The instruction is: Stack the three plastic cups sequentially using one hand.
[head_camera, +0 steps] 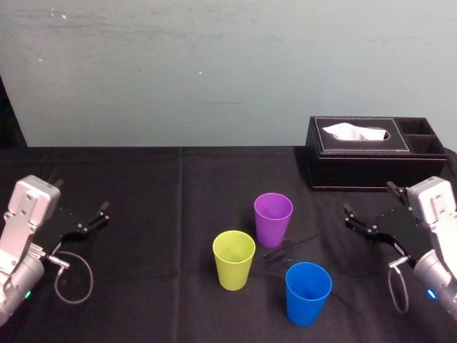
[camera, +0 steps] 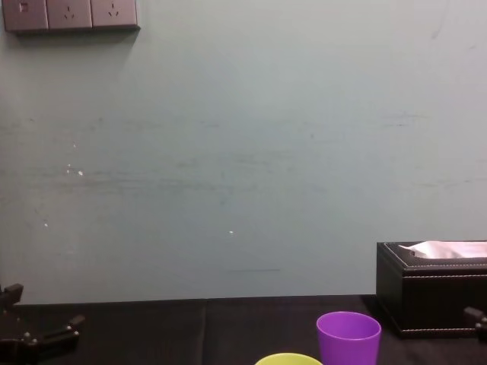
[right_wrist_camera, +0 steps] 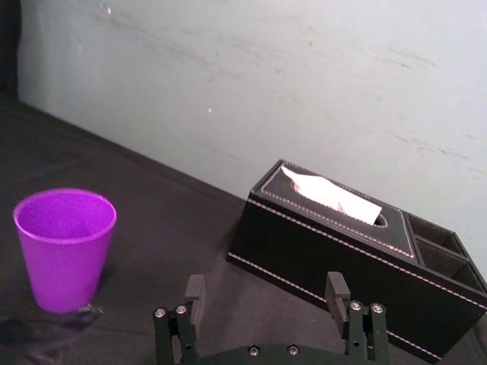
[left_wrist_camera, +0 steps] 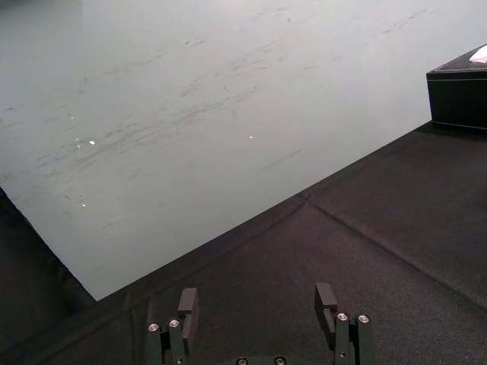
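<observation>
Three plastic cups stand upright and apart on the black cloth. The purple cup is farthest back. The yellow-green cup stands in front of it to the left, and the blue cup is nearest, to the right. My right gripper hovers open at the right, a good way from the cups, with nothing between its fingers. My left gripper rests open and empty at the far left.
A black tissue box with a side compartment stands at the back right, just beyond the right gripper. A pale wall closes off the table's far edge. Bare black cloth lies between the left gripper and the cups.
</observation>
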